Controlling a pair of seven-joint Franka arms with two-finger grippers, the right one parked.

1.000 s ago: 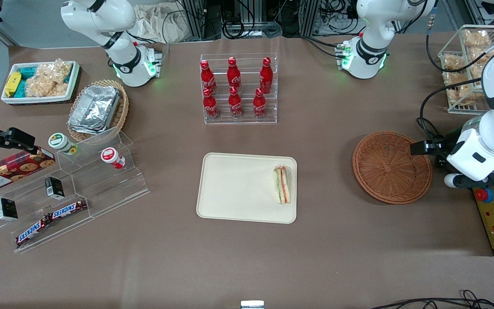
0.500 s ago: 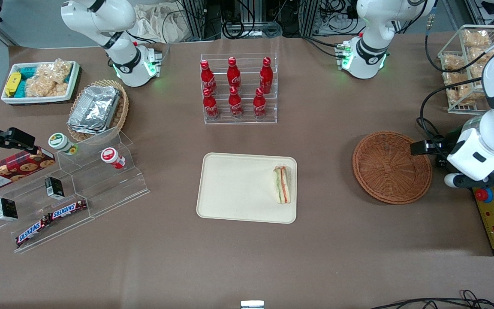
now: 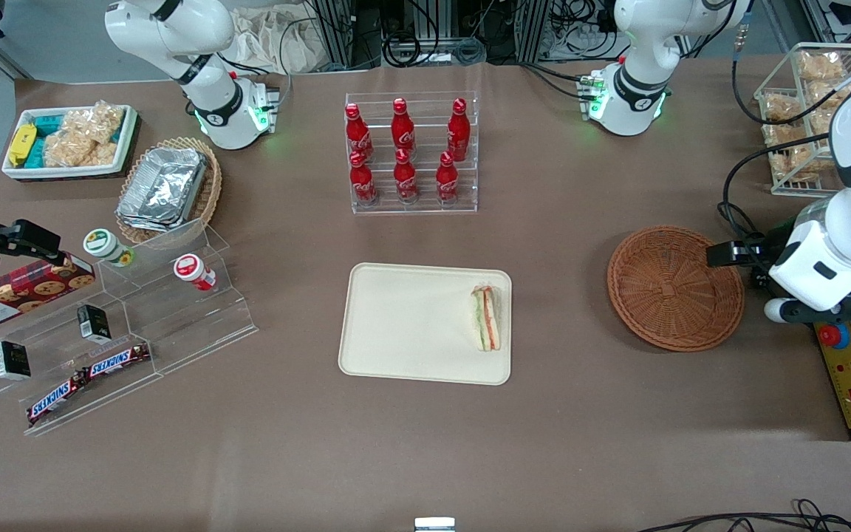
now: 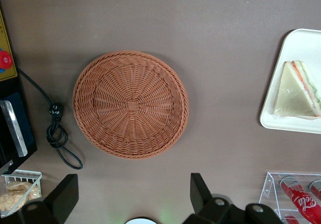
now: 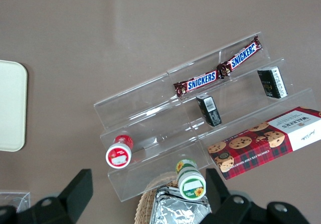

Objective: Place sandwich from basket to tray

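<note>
Front view: sandwich (image 3: 487,318) lying on tray (image 3: 403,325), close to the rim at the working arm's end, touching nothing else. Wrapped, filling layers visible along one edge. Tray near table centre, with a rack of red bottles (image 3: 405,151) farther from the camera. Basket (image 3: 674,287) well apart from tray, toward the working arm's end, holding nothing. Left wrist view: gripper (image 4: 134,199) hanging above the table beside the basket, fingers (image 4: 199,191) spread wide, gripping nothing.
</note>
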